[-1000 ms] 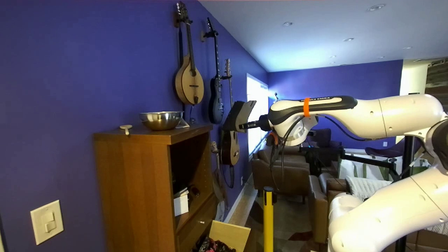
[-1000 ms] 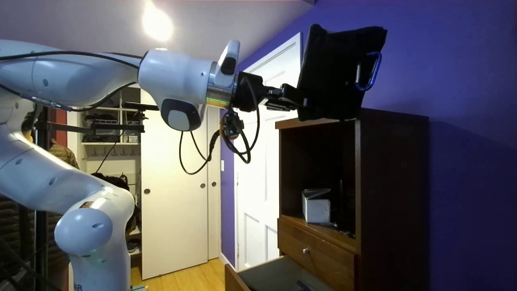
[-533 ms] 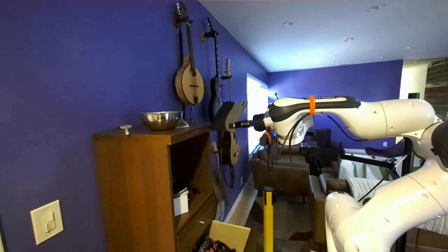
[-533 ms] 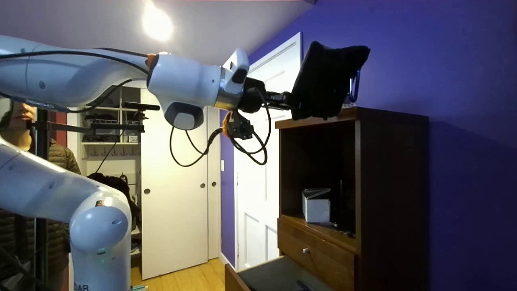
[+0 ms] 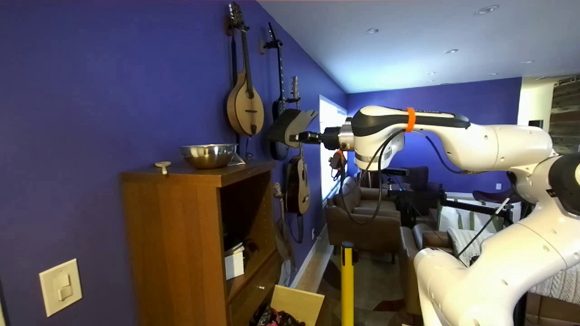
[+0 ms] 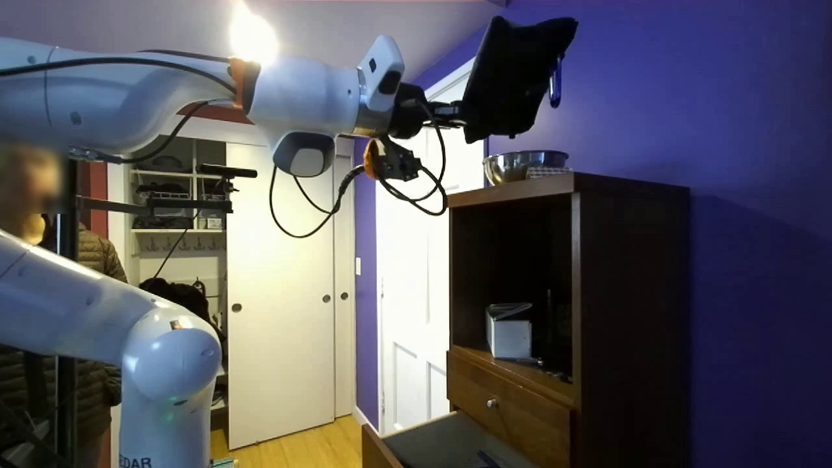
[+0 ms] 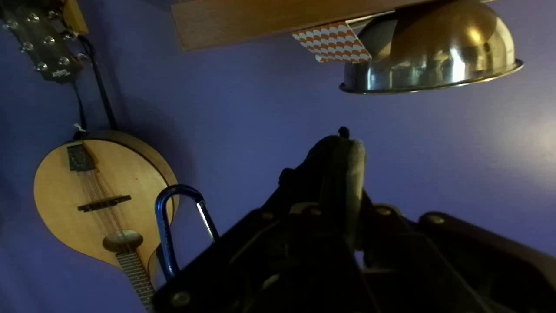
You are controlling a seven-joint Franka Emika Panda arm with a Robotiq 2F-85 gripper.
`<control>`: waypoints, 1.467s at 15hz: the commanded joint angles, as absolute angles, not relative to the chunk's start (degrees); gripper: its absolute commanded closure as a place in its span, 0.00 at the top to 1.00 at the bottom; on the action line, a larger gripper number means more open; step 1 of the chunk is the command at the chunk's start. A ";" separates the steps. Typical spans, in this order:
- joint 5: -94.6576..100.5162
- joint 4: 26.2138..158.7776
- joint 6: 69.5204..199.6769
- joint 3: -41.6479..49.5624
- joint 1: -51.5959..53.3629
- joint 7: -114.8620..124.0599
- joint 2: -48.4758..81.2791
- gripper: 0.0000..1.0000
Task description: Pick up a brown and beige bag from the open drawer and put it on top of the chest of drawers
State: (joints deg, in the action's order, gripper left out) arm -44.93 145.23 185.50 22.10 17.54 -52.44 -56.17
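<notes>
- the end effector (image 5: 297, 137) is clamped: its fingers (image 5: 309, 137) are drawn together on the bag (image 6: 517, 78) near its lower edge, in both exterior views.
- the bag is tilted, up in the air and higher than the chest of drawers (image 5: 174, 244), with a gap beneath it; whether it is right over the top or out in front cannot be told.
- in an exterior view its cloth (image 5: 301, 126) looks dark on one face and greyish beige on the other.
- a blue carabiner (image 6: 555, 84) hangs at the bag's side away from the end effector.
- the flat top of the chest is the counter (image 5: 195, 174); on it are a shiny metal bowl (image 5: 208, 156), a patterned card (image 7: 333, 42) just beside the bowl, and a small pale utensil (image 5: 163, 165) by the edge.
- in the wrist view, bowl and card appear upside down.
- in the compartment (image 6: 510, 253) below stands a white box (image 6: 509, 339).
- the open drawer (image 5: 299, 304) is pulled out low down, with dark and red items (image 5: 276, 318) in it, under an upper drawer (image 6: 520, 411) that is pushed in.
- a mandolin-like instrument (image 5: 246, 106) and guitars (image 5: 297, 188) hang on the purple wall (image 5: 136, 81).
</notes>
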 commanded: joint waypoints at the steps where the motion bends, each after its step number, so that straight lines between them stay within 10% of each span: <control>1: -44.93 145.06 185.50 22.13 17.54 -52.20 -55.38 0.02; 22: -17.71 129.55 164.46 6.91 -3.67 2.46 -33.46 0.02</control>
State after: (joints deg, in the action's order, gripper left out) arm -20.76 133.01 170.42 7.35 -3.33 -1.74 -34.22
